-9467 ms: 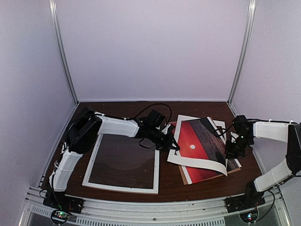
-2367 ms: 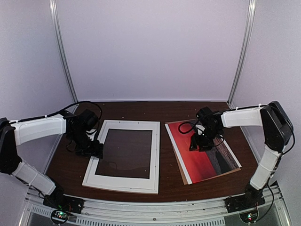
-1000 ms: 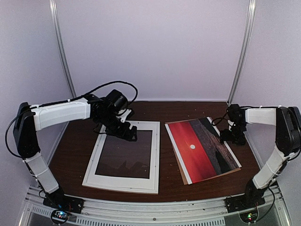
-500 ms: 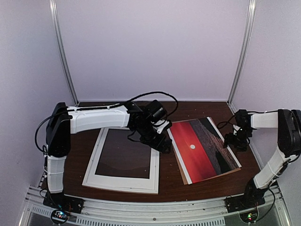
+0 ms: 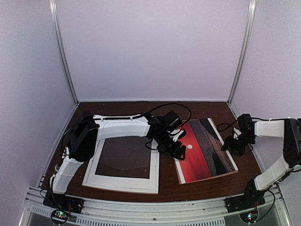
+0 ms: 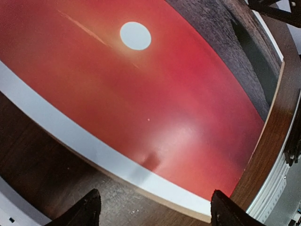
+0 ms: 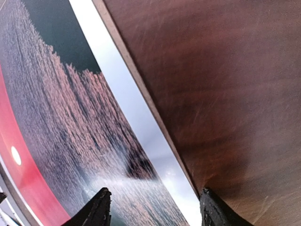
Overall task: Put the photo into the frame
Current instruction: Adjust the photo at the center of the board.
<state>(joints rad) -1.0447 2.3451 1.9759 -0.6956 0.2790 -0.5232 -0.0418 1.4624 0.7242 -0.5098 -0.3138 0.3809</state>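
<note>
The photo (image 5: 207,150), a red sunset with a small white sun, lies flat at the table's right on a brown board. The white frame (image 5: 123,187) lies flat at the left, dark in its middle. My left gripper (image 5: 175,149) hovers low at the photo's left white border, open, with nothing between its fingertips (image 6: 87,213); the photo (image 6: 164,94) fills that wrist view. My right gripper (image 5: 233,143) is open at the photo's right edge. In its wrist view the jaws straddle the border of the photo (image 7: 70,132), one fingertip (image 7: 99,208) over the print, the other over bare wood.
The brown backing board (image 5: 209,178) peeks out under the photo's near edge. A wide white mat border (image 5: 155,165) sits inside the frame. Black cables loop off the left arm (image 5: 162,107). Metal corner posts (image 5: 240,52) and pale walls close in the table.
My left arm has swung right from above the frame to the photo's left edge. The right gripper has shifted slightly at the right edge. The photo and board have turned a little.
</note>
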